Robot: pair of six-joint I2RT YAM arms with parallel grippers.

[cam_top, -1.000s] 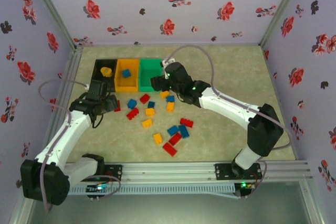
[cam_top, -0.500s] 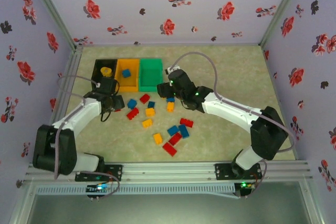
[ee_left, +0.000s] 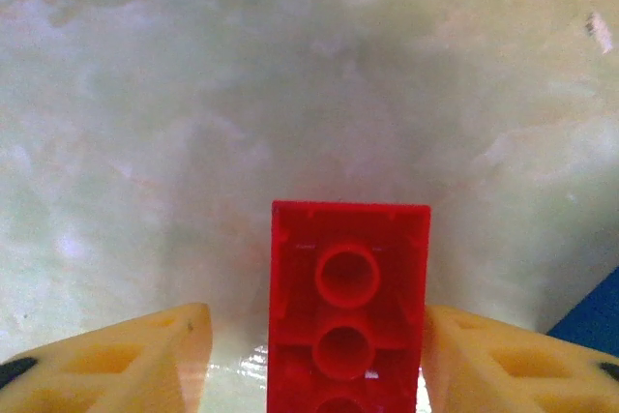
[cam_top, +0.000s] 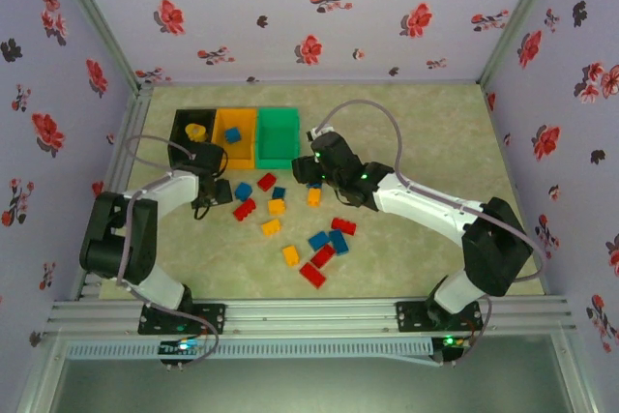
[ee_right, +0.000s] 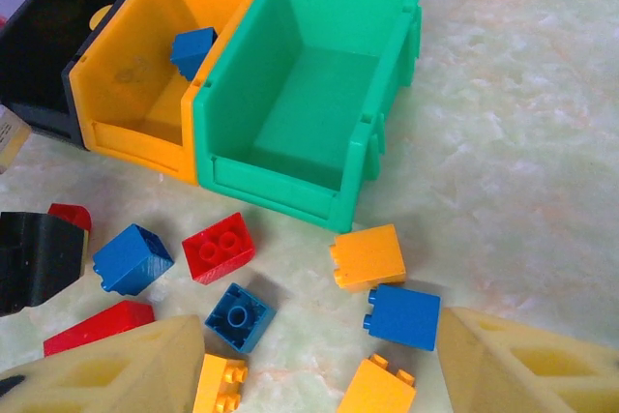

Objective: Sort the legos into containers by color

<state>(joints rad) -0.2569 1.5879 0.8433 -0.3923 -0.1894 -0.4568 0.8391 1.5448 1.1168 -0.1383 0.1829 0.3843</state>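
Note:
In the left wrist view a red lego (ee_left: 348, 307) lies underside up between my left gripper's (ee_left: 314, 321) yellow fingers. The right finger (ee_left: 484, 360) is at its side and a gap stays on the left, so the gripper is open. From above, that gripper (cam_top: 215, 191) sits low in front of the black container (cam_top: 182, 142). My right gripper (ee_right: 319, 336) hovers open over loose legos: a blue one (ee_right: 404, 316) by its right finger, an orange one (ee_right: 368, 255) and an upturned blue one (ee_right: 239, 316). The orange container (ee_right: 135, 137) holds a blue lego (ee_right: 193, 48). The green container (ee_right: 290, 171) is empty.
The three containers stand in a row at the back left. A yellow lego (cam_top: 195, 131) lies in the black one. More red, blue and yellow legos (cam_top: 319, 256) are scattered mid-table. The left gripper's black body (ee_right: 34, 258) is close to my right gripper's left side.
The left gripper moved right to the red lego and its jaws narrowed round it. The right gripper came away from the green container and down over the loose legos, narrowing slightly.

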